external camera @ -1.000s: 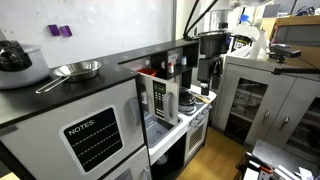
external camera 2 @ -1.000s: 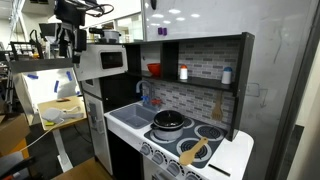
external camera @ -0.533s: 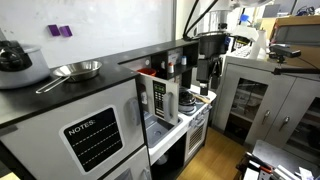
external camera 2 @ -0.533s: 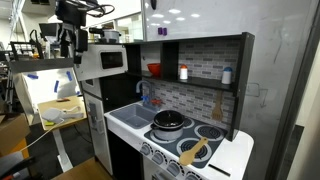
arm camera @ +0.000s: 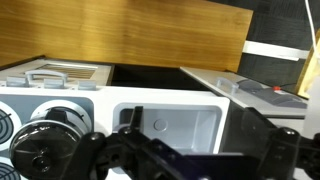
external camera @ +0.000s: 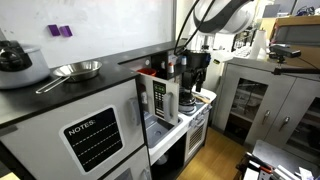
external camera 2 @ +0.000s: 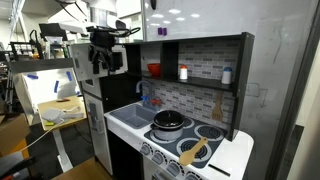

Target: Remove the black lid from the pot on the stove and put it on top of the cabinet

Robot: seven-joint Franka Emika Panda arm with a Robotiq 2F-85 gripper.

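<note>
The black lid with its small knob sits on the small pot on the white stove. In the wrist view the lid shows at the lower left, over the burners. My gripper hangs in the air over the kitchen, above and apart from the lid. It also shows in an exterior view. Its fingers are spread wide with nothing between them, over the sink. The silver-grey cabinet with the "NOTES" panel has a long black top.
A large pale-grey pot and a silver long-handled pan stand on the cabinet top. The grey sink lies beside the stove. A wooden spatula lies on a burner. A pale glass-door cabinet stands nearby.
My gripper has moved down and toward the toy kitchen, now over the sink area. The lid and pot have not moved.
</note>
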